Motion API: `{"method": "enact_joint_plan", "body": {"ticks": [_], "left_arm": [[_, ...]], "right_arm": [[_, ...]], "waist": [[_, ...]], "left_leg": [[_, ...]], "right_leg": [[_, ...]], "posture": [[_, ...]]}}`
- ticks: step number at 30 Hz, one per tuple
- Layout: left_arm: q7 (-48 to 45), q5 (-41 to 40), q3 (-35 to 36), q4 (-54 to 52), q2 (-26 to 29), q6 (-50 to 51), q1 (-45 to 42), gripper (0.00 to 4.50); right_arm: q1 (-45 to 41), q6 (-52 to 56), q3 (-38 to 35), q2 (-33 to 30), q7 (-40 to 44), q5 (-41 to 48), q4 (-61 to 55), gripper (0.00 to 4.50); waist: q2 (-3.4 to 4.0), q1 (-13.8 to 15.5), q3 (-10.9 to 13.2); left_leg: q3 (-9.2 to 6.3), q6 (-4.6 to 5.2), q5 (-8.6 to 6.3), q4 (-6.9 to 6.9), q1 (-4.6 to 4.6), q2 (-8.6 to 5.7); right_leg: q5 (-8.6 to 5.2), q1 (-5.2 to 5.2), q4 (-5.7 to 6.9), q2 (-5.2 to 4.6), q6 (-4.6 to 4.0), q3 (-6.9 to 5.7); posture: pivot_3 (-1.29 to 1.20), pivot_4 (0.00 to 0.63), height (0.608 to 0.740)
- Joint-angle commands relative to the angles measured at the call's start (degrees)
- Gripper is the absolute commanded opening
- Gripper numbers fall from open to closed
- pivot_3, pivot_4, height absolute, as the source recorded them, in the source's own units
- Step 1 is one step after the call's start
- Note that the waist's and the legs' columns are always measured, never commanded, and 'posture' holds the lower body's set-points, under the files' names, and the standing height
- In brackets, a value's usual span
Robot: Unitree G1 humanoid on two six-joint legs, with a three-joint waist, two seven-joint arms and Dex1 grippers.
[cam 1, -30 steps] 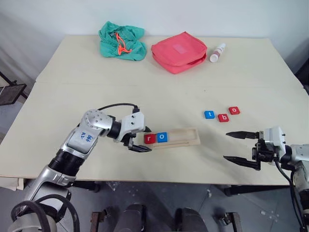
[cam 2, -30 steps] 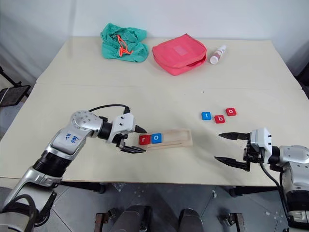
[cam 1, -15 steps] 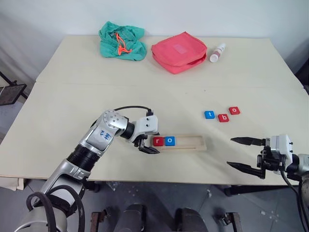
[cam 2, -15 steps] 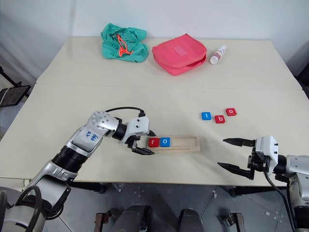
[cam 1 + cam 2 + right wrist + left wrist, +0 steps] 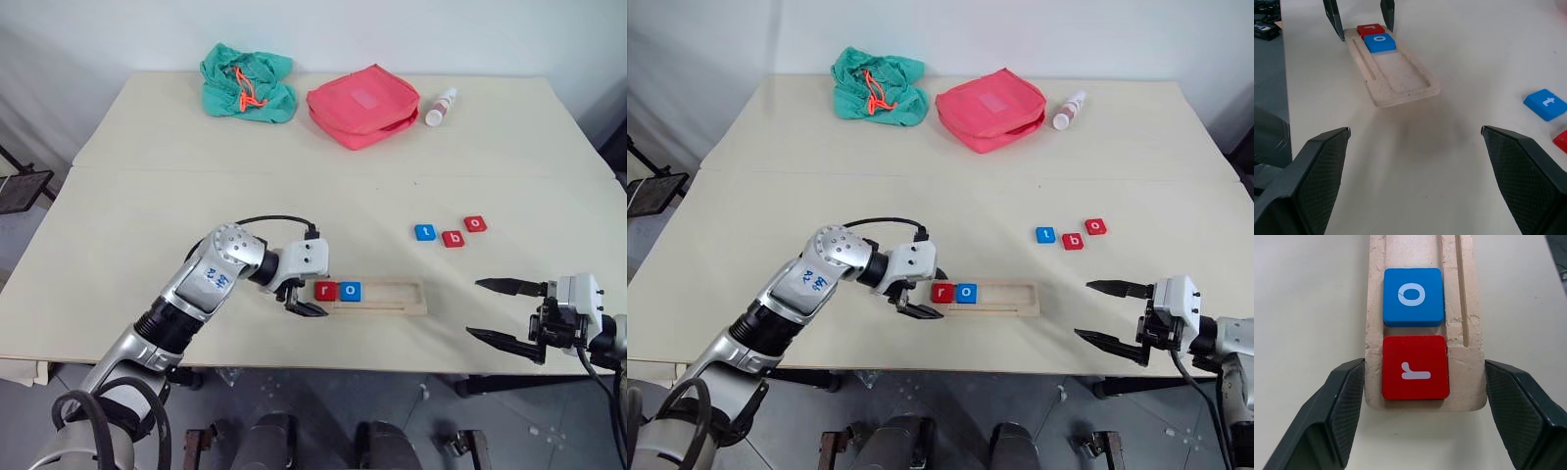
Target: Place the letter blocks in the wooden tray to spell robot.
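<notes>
The wooden tray (image 5: 392, 294) lies near the table's front edge, with a red r block (image 5: 325, 291) and a blue o block (image 5: 350, 291) at its left end. My left gripper (image 5: 306, 297) is shut on that end; in the left wrist view one finger (image 5: 1347, 401) presses each long side of the tray (image 5: 1464, 357). A blue t block (image 5: 425, 232), a red b block (image 5: 453, 238) and a red o block (image 5: 475, 223) lie loose to the right, behind the tray. My right gripper (image 5: 473, 307) stands open at the front right, holding nothing.
At the back of the table are a green cloth bag (image 5: 247, 81), a red zip pouch (image 5: 362, 105) and a small white bottle (image 5: 441, 107). The table's front edge runs just below the tray and both grippers.
My left gripper has slid the tray, with the r and o blocks in it, to the right and turned it more level. The three loose blocks have not moved.
</notes>
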Motion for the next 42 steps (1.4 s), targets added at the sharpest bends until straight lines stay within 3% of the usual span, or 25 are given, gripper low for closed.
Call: {"method": "enact_joint_plan", "body": {"ticks": [1, 3, 4, 11, 17, 22, 25, 30, 35, 42], "left_arm": [[0.4, 0.7, -0.8, -2.3, 0.0, 0.9, 0.3, 3.75], [0.6, 0.4, -0.8, -3.0, 0.0, 1.9, 0.5, 4.37], [0.6, 0.3, -0.8, -3.4, 0.0, 2.0, 0.6, 4.47], [1.4, -1.2, 0.7, -5.7, -0.4, 4.5, 0.2, 4.47], [1.3, -7.4, 7.4, -10.1, 0.2, 7.6, -0.3, 4.47], [2.2, -19.6, 23.6, -6.4, -2.8, -0.9, -0.6, 4.47], [3.4, -22.6, 28.8, -1.4, -5.0, -6.2, -2.6, 4.47], [0.4, -21.3, 29.7, 4.3, -1.8, -14.6, -1.5, 4.47], [-5.1, -22.8, 30.5, 3.7, 3.0, -21.2, 6.5, 4.47], [-8.0, -25.2, 31.2, 4.3, 2.9, -27.0, 12.9, 4.47]], "right_arm": [[-0.4, 0.0, -1.5, -1.2, 0.0, 0.8, -0.3, 4.50], [-0.8, -0.1, -1.4, -1.3, 0.2, 0.7, 0.1, 4.50], [-0.9, -0.1, -1.5, -1.4, 0.2, 0.6, 0.2, 4.50], [-1.6, 0.1, -1.7, -2.0, 0.5, 0.5, 1.1, 4.50], [-1.6, 0.4, -2.3, -2.8, -0.2, 0.5, 1.2, 4.50], [1.8, 4.8, -3.9, -0.3, -11.6, -0.7, -3.8, 4.50], [3.1, 6.8, -4.5, 2.5, -17.8, -0.1, -7.5, 4.50], [4.0, 9.4, -4.8, 5.9, -25.2, -0.1, -11.5, 4.50], [4.2, 12.3, -4.3, 7.3, -33.3, -2.4, -12.4, 4.50], [4.1, 16.6, -3.7, 8.7, -40.4, -3.1, -16.2, 4.50]], "waist": [[0.00, 0.0, 0.0], [0.00, 0.0, 0.0], [0.00, 0.0, 0.0], [0.00, 0.0, 0.0], [-0.02, 0.0, 0.0], [-0.02, 0.1, 0.0], [-0.08, 0.1, 0.0], [-0.07, -0.1, 0.0], [-0.06, -0.3, 0.0], [-0.07, 0.2, 0.0]], "left_leg": [[0.00, 0.00, 0.00, 0.00, 0.00, 0.00], [0.00, 0.00, 0.00, 0.00, 0.00, 0.00], [0.00, 0.00, 0.00, 0.00, 0.00, 0.00], [0.00, 0.00, 0.00, 0.01, 0.00, 0.00], [-0.02, 0.00, 0.00, 0.01, -0.01, 0.01], [-0.07, 0.00, 0.00, 0.02, -0.01, 0.02], [-0.14, 0.00, 0.00, 0.09, -0.02, 0.02], [-0.06, -0.01, 0.00, 0.02, 0.02, -0.01], [-0.05, -0.01, 0.00, -0.06, 0.07, 0.00], [-0.13, 0.00, 0.00, 0.05, 0.03, -0.04]], "right_leg": [[0.00, 0.00, 0.00, 0.00, 0.00, 0.00], [0.00, 0.01, 0.00, 0.00, 0.00, 0.00], [0.00, 0.01, 0.00, 0.00, 0.00, 0.00], [0.00, 0.01, 0.00, 0.00, 0.00, 0.01], [0.00, 0.01, 0.00, 0.00, 0.00, 0.01], [0.00, 0.01, 0.00, -0.01, 0.00, -0.01], [0.00, 0.06, 0.00, -0.02, 0.00, -0.11], [0.00, 0.01, 0.05, -0.02, 0.00, -0.08], [0.00, 0.00, 0.07, -0.03, 0.00, -0.07], [0.00, 0.03, 0.09, -0.04, 0.00, -0.03]], "posture": [[0.00, 0.150, 0.740], [0.00, 0.150, 0.740], [0.00, 0.150, 0.740], [0.00, 0.150, 0.740], [0.00, 0.150, 0.740], [0.00, 0.150, 0.740], [0.00, 0.150, 0.740], [0.00, 0.150, 0.740], [0.00, 0.150, 0.740], [0.00, 0.150, 0.740]]}}
